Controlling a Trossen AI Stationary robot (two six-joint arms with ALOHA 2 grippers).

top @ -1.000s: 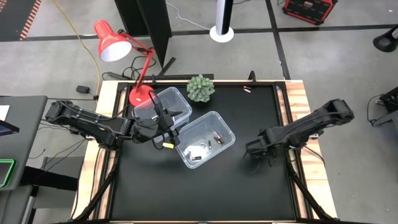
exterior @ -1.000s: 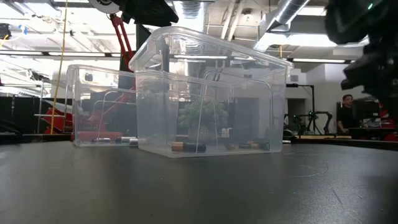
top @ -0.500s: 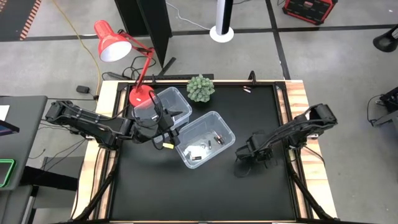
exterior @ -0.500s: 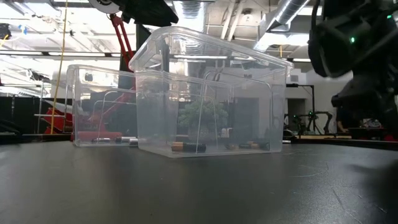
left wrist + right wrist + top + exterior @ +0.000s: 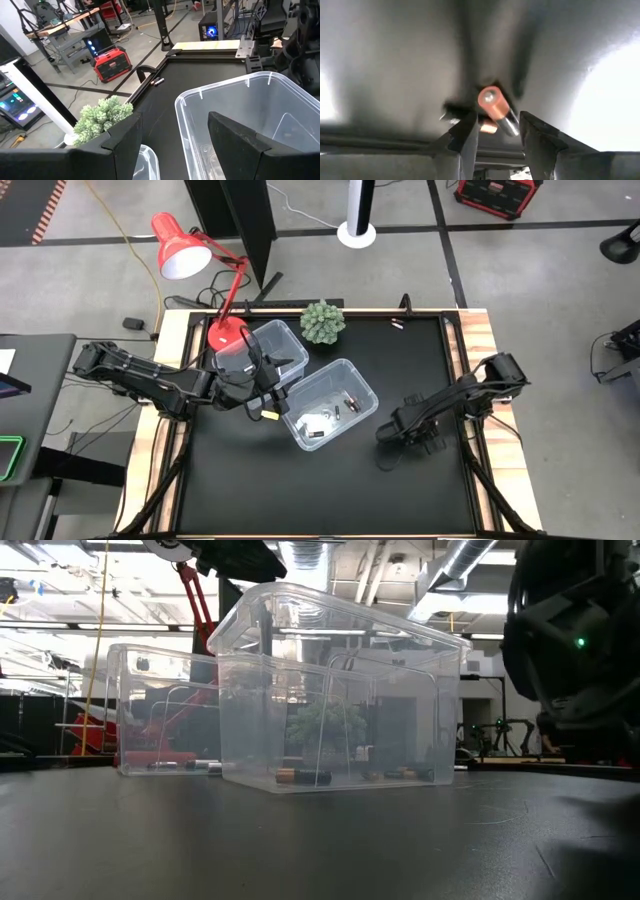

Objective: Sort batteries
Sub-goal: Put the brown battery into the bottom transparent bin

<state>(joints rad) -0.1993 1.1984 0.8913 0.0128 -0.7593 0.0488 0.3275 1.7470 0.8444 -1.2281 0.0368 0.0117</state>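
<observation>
The right tool [image 5: 496, 131] has a copper-ended battery [image 5: 496, 109] between part-open fingers, not yet gripped, low over the surface [image 5: 330, 490] near its right edge. The left tool [image 5: 172, 145] hangs part open, empty, above the clear bin [image 5: 260, 100].

Two clear bins [image 5: 318, 392] block the mat's middle; bare table [image 5: 330, 490] in front lies open

Grey floor [image 5: 90, 280] all round, a red lamp [image 5: 180, 246] at the far left, a white post [image 5: 357, 210] beyond, red box [image 5: 497, 194] far right.
</observation>
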